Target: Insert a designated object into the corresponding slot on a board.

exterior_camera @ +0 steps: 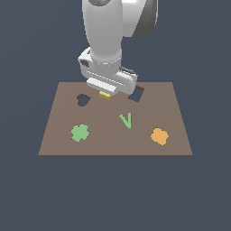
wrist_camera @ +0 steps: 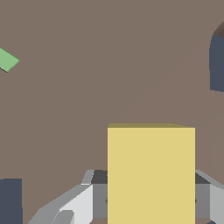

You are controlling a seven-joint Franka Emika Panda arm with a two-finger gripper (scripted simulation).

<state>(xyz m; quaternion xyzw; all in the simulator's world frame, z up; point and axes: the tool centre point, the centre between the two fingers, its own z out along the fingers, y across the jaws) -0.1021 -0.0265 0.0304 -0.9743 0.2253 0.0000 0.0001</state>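
Note:
The mustard-yellow block [exterior_camera: 105, 95] sits right under the arm's hand, low over the brown board [exterior_camera: 63, 135]. It lies between the heart-shaped cutout [exterior_camera: 83, 99] and the tilted rectangular slot [exterior_camera: 136, 94], beside the slot and not in it. My gripper [exterior_camera: 105, 93] is shut on the block. In the wrist view the block [wrist_camera: 151, 175] fills the space between the grey fingers [wrist_camera: 94, 197]. A dark corner of the slot [wrist_camera: 9, 201] shows off to one side. The rounded heart cutout [wrist_camera: 217, 61] shows on the other side.
On the board lie a green clover shape [exterior_camera: 80, 132], a green V shape [exterior_camera: 126, 120] and an orange blob [exterior_camera: 159, 136], all on the side nearer the exterior camera. A tip of the V [wrist_camera: 6, 59] shows in the wrist view.

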